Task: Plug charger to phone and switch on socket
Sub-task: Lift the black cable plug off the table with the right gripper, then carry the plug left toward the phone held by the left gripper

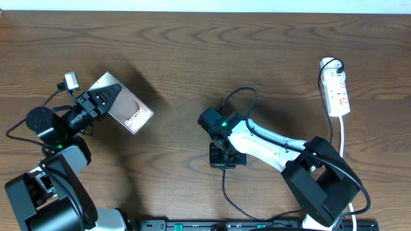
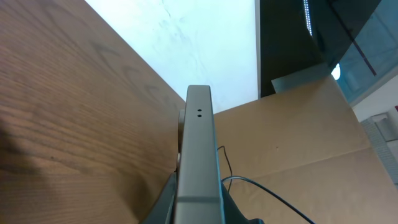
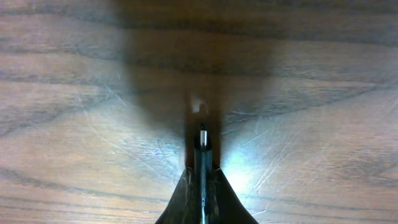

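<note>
Dark wood tabletop (image 1: 192,38) fills the scene, with a pale wall (image 2: 186,43) and brown cardboard (image 2: 298,143) beyond its far edge. On the left the phone (image 1: 131,114) is held tilted, its brown-grey face with white "Galaxy" lettering uppermost, one end clamped in the left gripper (image 1: 108,97). Near the middle the right gripper (image 1: 226,156) points down, pinched tight on the charger (image 3: 202,138), whose small tip juts past the fingers just above the wood; the thin black line trailing below is probably its cable. Well apart, far right, lies the socket (image 1: 338,90), white with red switches, its white cord (image 1: 345,138) running toward the right arm's base
</note>
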